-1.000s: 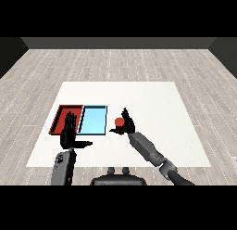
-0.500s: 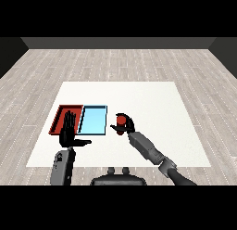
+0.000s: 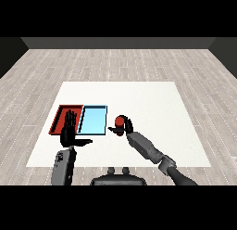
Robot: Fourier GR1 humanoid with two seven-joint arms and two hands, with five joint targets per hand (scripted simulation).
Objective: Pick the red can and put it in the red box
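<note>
Red can (image 3: 120, 121): we see it just right of the light blue tray (image 3: 93, 119), on the desk (image 3: 152, 104).
Right hand (image 3: 125, 127): fingers grasping the can.
Left hand (image 3: 69, 131): fingers released, straight, over the red tray (image 3: 59, 118)'s near edge.

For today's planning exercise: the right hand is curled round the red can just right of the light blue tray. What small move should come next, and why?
Probably carry the red can leftward, over the light blue tray, toward the red tray. The right hand already curls round the can, but the can is right of both trays, with the red tray farthest left. The open left hand hangs over the red tray's near edge.
</note>
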